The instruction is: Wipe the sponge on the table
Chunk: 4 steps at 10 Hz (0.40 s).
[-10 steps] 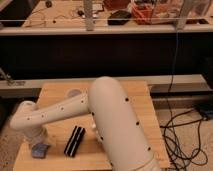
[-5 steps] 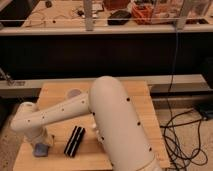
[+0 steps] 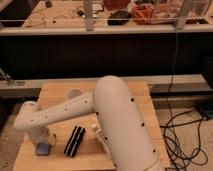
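Observation:
The sponge (image 3: 43, 149), a small blue-grey block, lies near the front left corner of the light wooden table (image 3: 140, 100). My gripper (image 3: 41, 141) comes straight down onto it from the white wrist above and hides its top. The thick white arm sweeps in from the lower right and covers the middle of the table.
A black bar with white stripes (image 3: 74, 141) lies just right of the sponge. A pale round object (image 3: 74, 93) sits at the back of the table. A cluttered workbench with metal posts (image 3: 89, 15) runs behind. Black cables (image 3: 180, 130) lie on the floor to the right.
The gripper and the sponge under it have shifted slightly to the right and away from the table's front edge. The black bar has not moved.

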### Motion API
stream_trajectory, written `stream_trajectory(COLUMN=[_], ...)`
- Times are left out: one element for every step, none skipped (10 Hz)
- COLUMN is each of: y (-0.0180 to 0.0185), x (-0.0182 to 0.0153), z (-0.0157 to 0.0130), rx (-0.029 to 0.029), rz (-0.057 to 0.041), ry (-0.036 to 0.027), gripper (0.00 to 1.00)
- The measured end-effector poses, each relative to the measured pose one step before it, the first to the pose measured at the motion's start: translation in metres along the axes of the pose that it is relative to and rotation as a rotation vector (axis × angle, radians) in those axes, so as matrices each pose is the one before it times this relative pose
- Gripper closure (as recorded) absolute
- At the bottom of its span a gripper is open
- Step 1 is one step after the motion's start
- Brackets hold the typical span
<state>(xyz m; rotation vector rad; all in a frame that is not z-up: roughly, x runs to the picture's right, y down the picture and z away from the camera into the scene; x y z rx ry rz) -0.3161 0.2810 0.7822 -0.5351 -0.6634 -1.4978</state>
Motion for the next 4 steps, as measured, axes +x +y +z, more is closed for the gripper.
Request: stream_trajectory(y=[0.00801, 0.00582, 0.00483, 0.00734], x=[0.00154, 0.00103, 0.00092, 0.00329], z=[0.00010, -0.00048, -0.00191, -0.00355], rx=[0.00328, 0.00472, 0.00105, 0.00352], rz=[0.01306, 0.01224, 0.00896, 0.01479], ry=[0.00066, 0.00148, 0.00320, 0.00653], gripper=[0.46, 0.46, 0.46, 0.46])
